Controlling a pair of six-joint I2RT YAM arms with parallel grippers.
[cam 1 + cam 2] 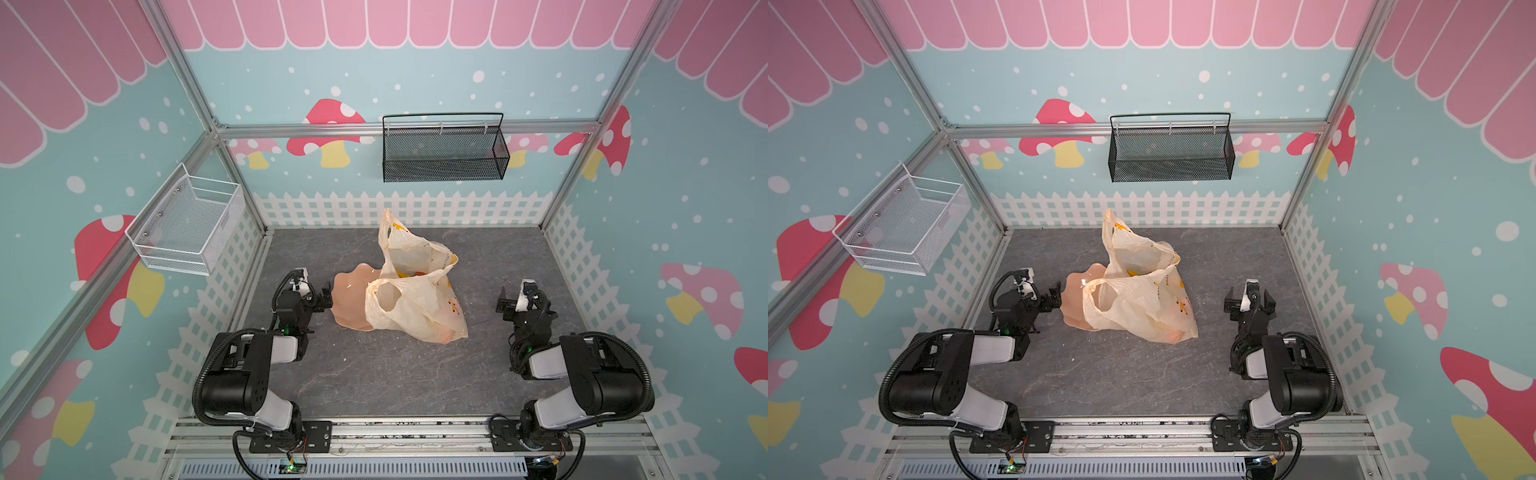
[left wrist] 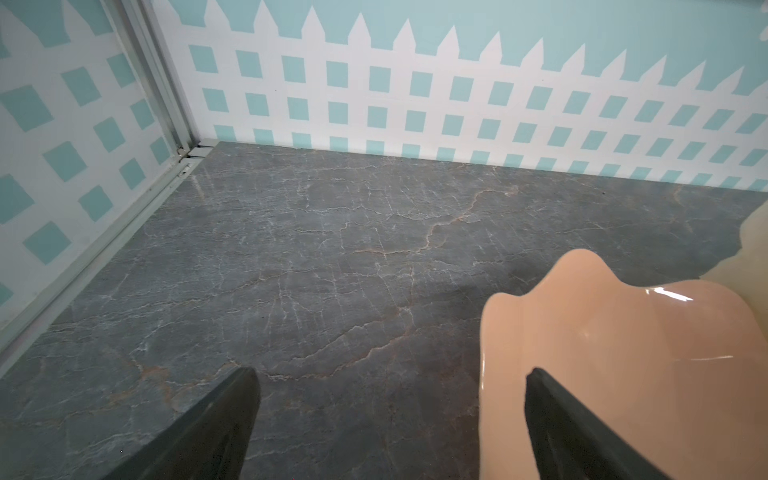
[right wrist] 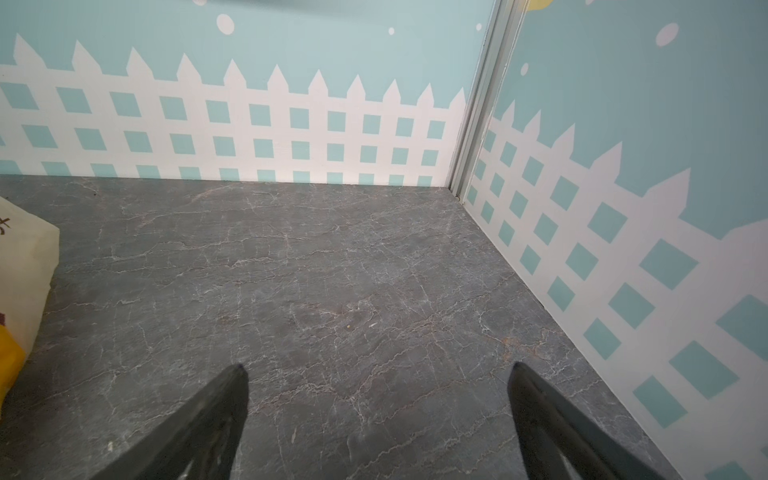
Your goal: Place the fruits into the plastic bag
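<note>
The plastic bag (image 1: 415, 299) (image 1: 1142, 303) lies crumpled mid-table, its mouth gaping upward and both loop handles loose. A bit of yellow and orange (image 1: 409, 273) shows inside the mouth, and a pinkish lump (image 1: 446, 334) shows through its lower corner; I cannot tell which fruits these are. No fruits lie loose on the table. My left gripper (image 1: 326, 298) (image 1: 1054, 297) (image 2: 390, 374) is open and empty at the dish's left rim. My right gripper (image 1: 523, 303) (image 1: 1250, 302) (image 3: 376, 370) is open over bare table, right of the bag (image 3: 25, 270).
A peach-pink wavy-edged dish (image 1: 351, 299) (image 1: 1075, 291) (image 2: 602, 353) lies partly under the bag's left side. A black mesh basket (image 1: 444, 151) hangs on the back wall and a white wire basket (image 1: 187, 226) on the left wall. Walls enclose the grey marble table (image 1: 395, 374).
</note>
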